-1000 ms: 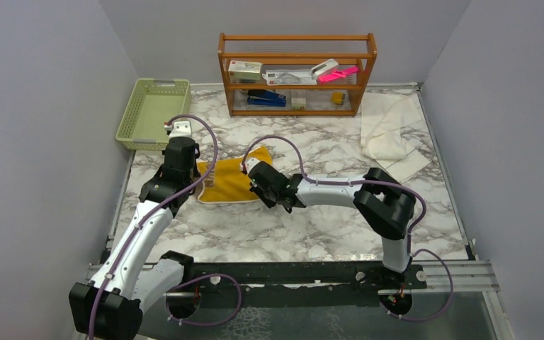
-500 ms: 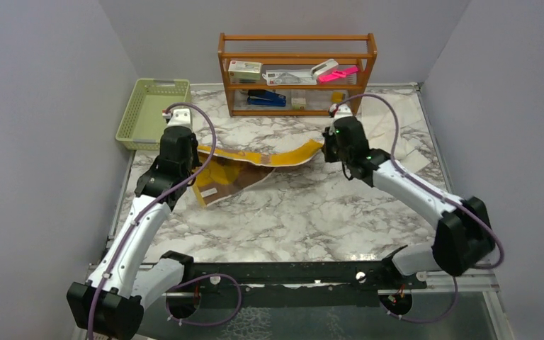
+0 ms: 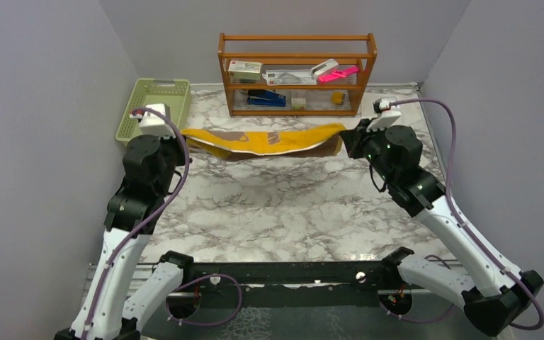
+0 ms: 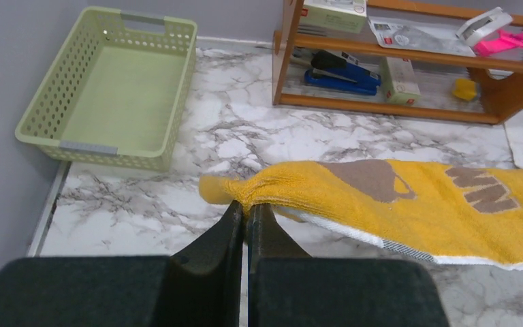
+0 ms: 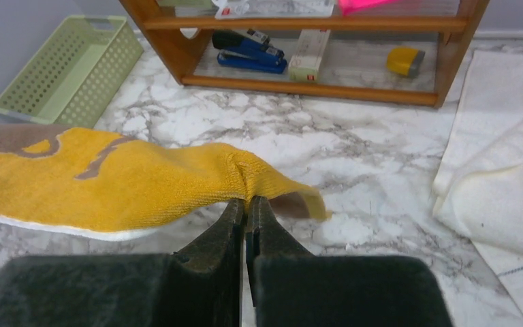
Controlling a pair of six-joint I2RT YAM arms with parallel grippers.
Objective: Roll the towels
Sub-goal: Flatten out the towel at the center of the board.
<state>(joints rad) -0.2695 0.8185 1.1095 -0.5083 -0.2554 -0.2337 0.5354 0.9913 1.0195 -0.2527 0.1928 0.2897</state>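
Note:
The mustard-yellow towel [image 3: 262,140] with brown patches hangs stretched above the table between both grippers. My left gripper [image 3: 183,139] is shut on its left corner, seen in the left wrist view [image 4: 246,204] with the towel [image 4: 408,197] running off to the right. My right gripper [image 3: 345,139] is shut on its right corner, seen in the right wrist view [image 5: 246,199] with the towel [image 5: 109,180] running off to the left. The cream-white towel [image 5: 504,184] lies crumpled at the back right; in the top view it is mostly hidden behind the right arm.
A green plastic basket [image 3: 152,112] sits at the back left. A wooden shelf [image 3: 296,74] with a stapler, boxes and a pink item stands at the back centre. Grey walls close in both sides of the marble table [image 3: 290,212].
Both arms have lifted and spread apart, pulling the yellow towel off the table from lying fairly flat into a taut band between the grippers.

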